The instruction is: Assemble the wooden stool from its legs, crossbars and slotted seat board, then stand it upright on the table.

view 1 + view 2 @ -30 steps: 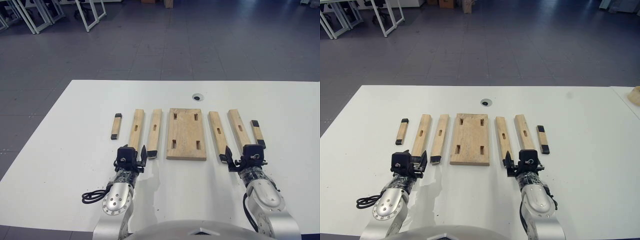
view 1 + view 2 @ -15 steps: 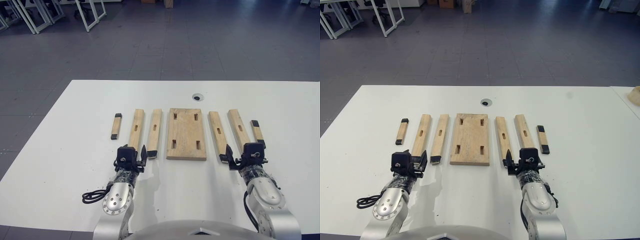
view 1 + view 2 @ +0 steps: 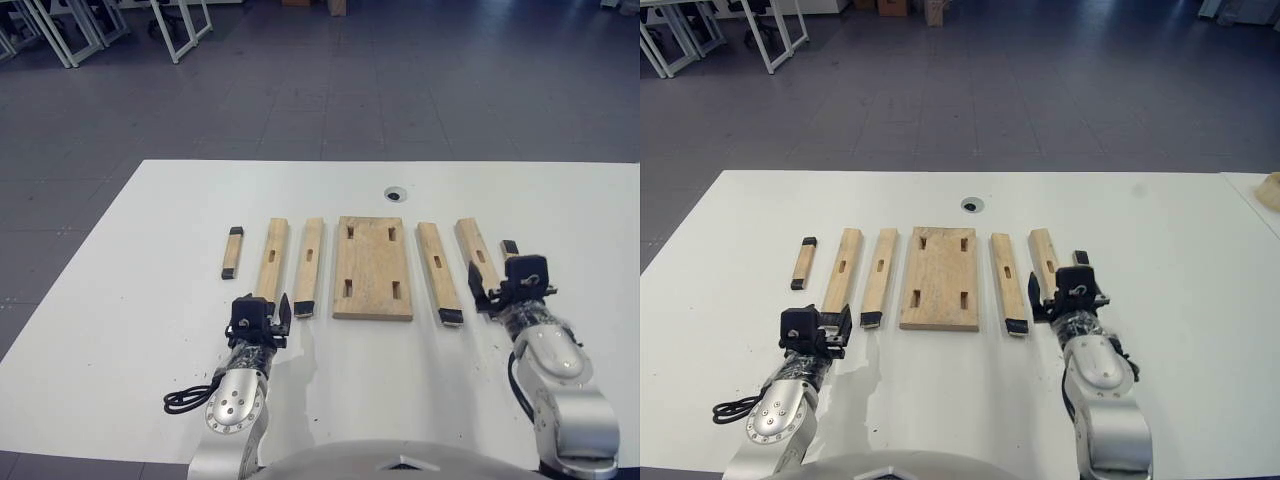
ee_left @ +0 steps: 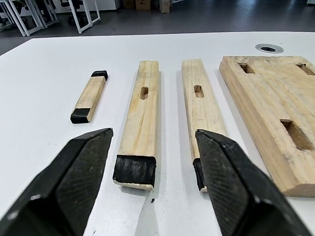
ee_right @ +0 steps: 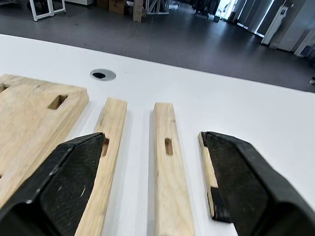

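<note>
The slotted seat board (image 3: pixel 373 267) lies flat mid-table. To its left lie two legs (image 3: pixel 272 258) (image 3: pixel 309 262) and a short crossbar (image 3: pixel 232 251). On its right are two more legs (image 3: pixel 438 270) (image 3: pixel 475 250) and a short crossbar (image 3: pixel 509 246), partly covered by my right gripper (image 3: pixel 503 288). That gripper is open, well above the middle of the outer right leg (image 5: pixel 167 162), which runs between its fingers. My left gripper (image 3: pixel 260 315) is open just short of the black-capped near end of the outer left leg (image 4: pixel 142 113).
The white table (image 3: pixel 150 260) has a round cable hole (image 3: pixel 396 194) behind the seat board. A black cable loop (image 3: pixel 185 395) lies by my left arm near the front edge. Bare table surrounds the row of parts.
My right gripper has moved forward and to the right, from the near end of the inner right leg to the outer right leg. The left gripper has barely shifted.
</note>
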`<control>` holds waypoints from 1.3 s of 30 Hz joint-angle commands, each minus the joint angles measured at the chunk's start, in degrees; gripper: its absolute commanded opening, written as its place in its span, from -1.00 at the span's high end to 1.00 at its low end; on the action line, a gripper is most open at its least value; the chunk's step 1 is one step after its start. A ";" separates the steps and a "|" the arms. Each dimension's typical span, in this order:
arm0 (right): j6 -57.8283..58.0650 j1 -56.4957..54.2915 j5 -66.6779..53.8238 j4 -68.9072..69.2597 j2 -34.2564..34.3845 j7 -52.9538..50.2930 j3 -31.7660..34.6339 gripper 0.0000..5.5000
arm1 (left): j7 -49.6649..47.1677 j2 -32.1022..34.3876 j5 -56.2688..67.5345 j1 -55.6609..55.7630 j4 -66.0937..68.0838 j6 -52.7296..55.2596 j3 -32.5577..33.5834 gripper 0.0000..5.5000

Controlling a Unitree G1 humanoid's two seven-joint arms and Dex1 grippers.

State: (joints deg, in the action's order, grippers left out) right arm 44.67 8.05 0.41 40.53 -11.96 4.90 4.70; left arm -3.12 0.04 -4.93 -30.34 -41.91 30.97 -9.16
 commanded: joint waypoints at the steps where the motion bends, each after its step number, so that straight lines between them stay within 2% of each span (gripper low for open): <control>1: -2.40 -5.93 -6.35 -12.31 -2.78 4.50 10.14 -0.36 | -0.53 -0.21 -0.35 -0.09 -0.32 -0.63 0.09 -0.13; 3: -3.54 -8.39 -9.27 -18.68 -4.48 6.48 14.43 -0.36 | -0.29 -0.03 -0.38 0.22 -0.13 -0.54 -0.12 -0.13; 6: -4.43 -9.27 -11.27 -24.43 -7.21 9.90 15.78 -0.36 | -0.11 0.14 -0.40 0.16 0.02 -0.72 -0.43 -0.13; 14: -9.01 -8.61 -11.73 -34.86 -11.23 15.32 14.15 -0.36 | 0.03 0.41 -0.29 -0.52 0.60 -1.90 -0.97 -0.13; 31: -17.13 -3.20 -9.69 -45.35 -11.28 15.34 11.58 -0.36 | 0.22 1.10 -0.45 -1.33 -0.60 -1.45 -0.13 -0.13; 39: -15.24 -7.87 -9.60 -54.92 -12.20 15.27 9.29 -0.36 | 0.67 1.62 0.26 -0.21 0.39 -1.50 0.76 -0.13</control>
State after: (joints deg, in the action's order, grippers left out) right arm 25.20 -1.42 -10.27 -10.63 -24.67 20.10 16.19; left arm -2.96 1.51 -4.82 -30.89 -41.71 28.86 -8.61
